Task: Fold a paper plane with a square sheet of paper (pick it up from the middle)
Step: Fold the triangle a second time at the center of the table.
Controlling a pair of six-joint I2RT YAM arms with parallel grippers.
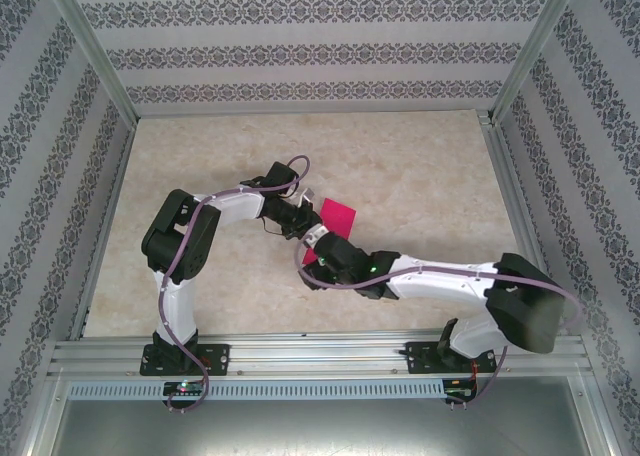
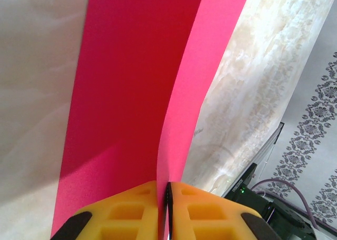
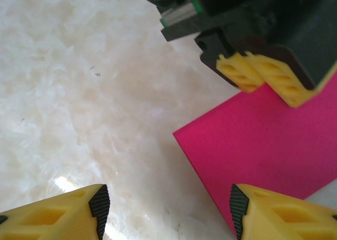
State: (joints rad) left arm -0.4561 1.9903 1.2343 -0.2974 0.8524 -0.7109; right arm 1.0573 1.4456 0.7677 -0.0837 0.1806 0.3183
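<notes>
Across the pale marbled surface [image 1: 420,176], boxed in by patterned walls [image 1: 300,56] and a metal frame [image 1: 320,351]: plenty of bare stone, all the action packed near the middle. Reaching in from the left base, the left arm [image 1: 185,236], white and black, elbow bent sharply, purple cable [image 1: 170,276] looping alongside. Sweeping in low from the right base, the right arm [image 1: 450,281], wrist right up against the other's. Just beyond the two wrists, poking out toward the far right, the square sheet of paper [image 1: 338,218], bright magenta.

Over to the left wrist view: sheet [image 2: 131,92] running up and away from the jaws, bowed along its length, darker on the left face, lighter pink on the right. Left pincer [image 2: 163,187] clamped on the sheet's edge, yellow fingers pressed together with nothing but paper between.

Now the right wrist view: those same yellow fingers [image 3: 245,74] biting the sheet's upper edge, sheet [image 3: 263,140] bowed up off the surface, one corner pointing left. Right pincer [image 3: 168,213] spread wide, gripping nothing, one fingertip over bare stone, the other right at the sheet's near edge. Touching or apart there? Cannot tell.
</notes>
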